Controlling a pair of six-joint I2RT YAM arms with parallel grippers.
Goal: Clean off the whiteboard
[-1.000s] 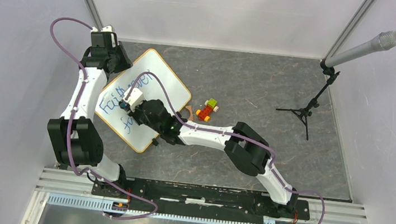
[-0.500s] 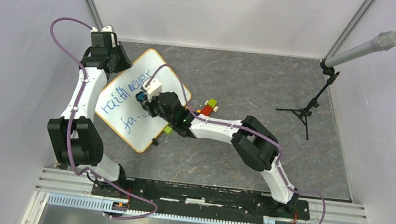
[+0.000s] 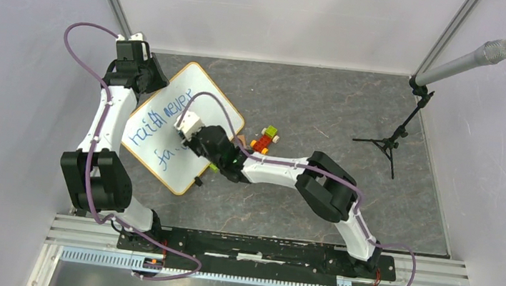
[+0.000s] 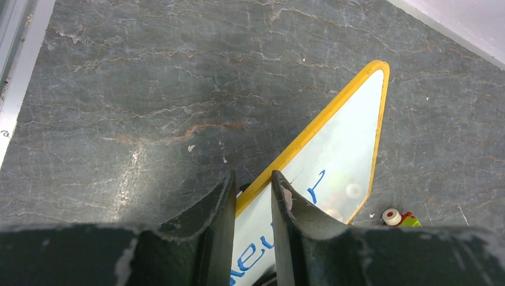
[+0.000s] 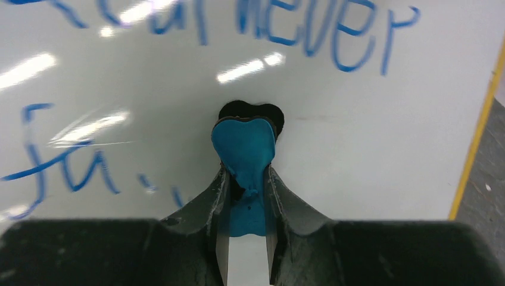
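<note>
— Pinching the yellow rim at the whiteboard's (image 3: 195, 87) far left corner: why is that done by the left gripper (image 4: 253, 196)?
— The board is judged to be steadied that way. The rim is seen clamped between fingers set narrow, so the whiteboard, tilted up on the dark mat (image 3: 326, 108), is likely kept from sliding under the strokes.
— And what is held by the right gripper (image 5: 245, 179)?
— A black-padded eraser (image 5: 244, 143) is gripped tightly by its blue handle. Its pad is pressed onto the whiteboard's middle, below the word "never" in the blue handwriting (image 5: 333, 30). Bare white is shown around the pad; the top line and "fa" at the whiteboard's left are not yet wiped.
— Is anything in the way?
— A block toy car (image 3: 263, 139) is left just beside the whiteboard's right edge, apart from the pad.
</note>
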